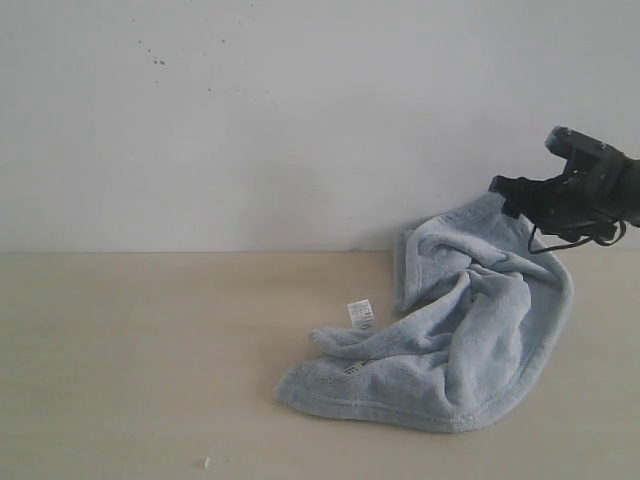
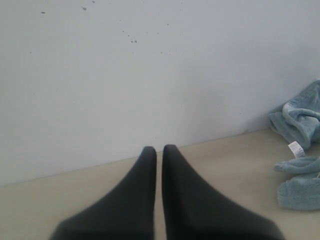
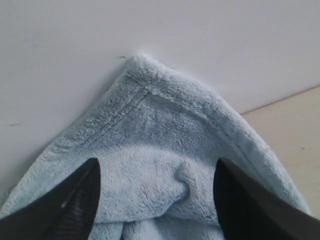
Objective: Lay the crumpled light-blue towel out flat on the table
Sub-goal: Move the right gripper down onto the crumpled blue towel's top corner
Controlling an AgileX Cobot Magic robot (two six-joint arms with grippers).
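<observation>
1. Risk, left side: the large pale-blue fluffy terry towel [image 1: 450, 340] is bunched over itself near its small white care tag [image 1: 360, 314]. If only the far corner is pulled, those folds could drag along instead of opening.
2. Risk, right side: the raised hemmed corner could slump away before the jaws close, or a bite could catch two layers and lock a fold in.
3. Left gripper [image 2: 159, 148]: fingers pressed together and empty, over bare table, well apart from the towel.
4. The towel lies crumpled on the right half of the plain pale beige table [image 1: 150, 360], its far corner up by the white wall [image 1: 250, 120].
5. Right gripper [image 3: 157, 165]: fingers spread wide either side of that corner, not clamping it. Contact unclear.
</observation>
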